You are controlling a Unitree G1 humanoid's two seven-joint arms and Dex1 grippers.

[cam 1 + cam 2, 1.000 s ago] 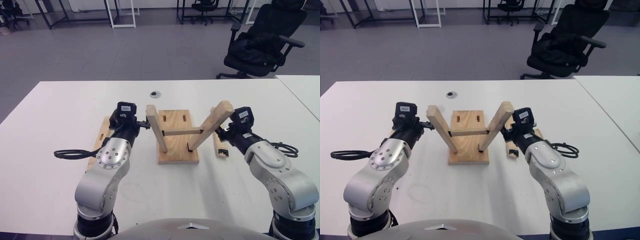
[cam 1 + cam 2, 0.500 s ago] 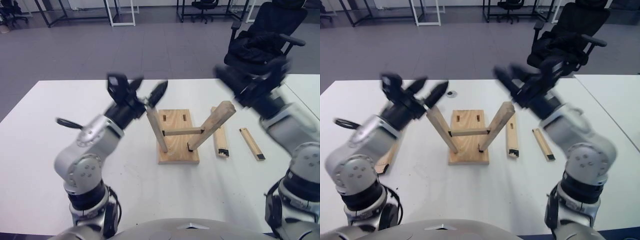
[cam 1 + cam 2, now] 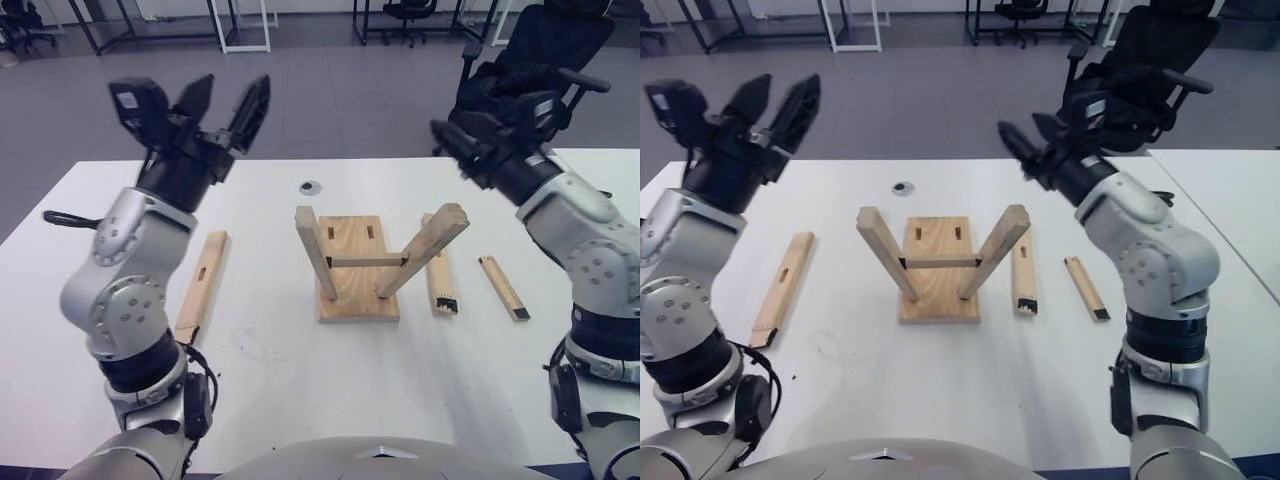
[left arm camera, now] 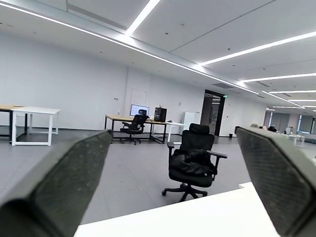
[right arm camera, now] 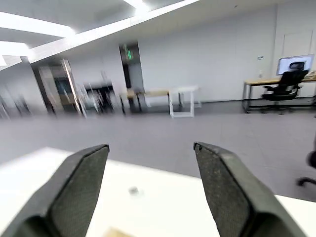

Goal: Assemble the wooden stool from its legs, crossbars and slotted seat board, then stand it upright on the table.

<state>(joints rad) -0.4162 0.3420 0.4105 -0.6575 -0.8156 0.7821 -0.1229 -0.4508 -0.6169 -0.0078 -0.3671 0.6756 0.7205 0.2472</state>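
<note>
The slotted seat board (image 3: 358, 304) lies flat at mid-table. Two wooden legs (image 3: 314, 252) (image 3: 427, 248) stand in it, leaning apart, with a crossbar (image 3: 365, 262) joining them. A loose leg (image 3: 203, 284) lies to its left. Another loose leg (image 3: 440, 281) and a short crossbar (image 3: 503, 287) lie to its right. My left gripper (image 3: 230, 100) is raised high above the table's far left, open and holding nothing. My right gripper (image 3: 1026, 138) hangs high over the far right, open and holding nothing. Both wrist views look out into the room between spread fingers (image 4: 64, 187) (image 5: 81, 185).
A small dark grommet (image 3: 311, 187) sits in the white table (image 3: 300, 390) behind the seat board. A black office chair (image 3: 520, 80) stands beyond the far right edge. A second table (image 3: 610, 180) adjoins on the right.
Both arms have swung up from beside the two standing legs to well above the table. The loose parts they covered now show. The half-built stool has stayed put.
</note>
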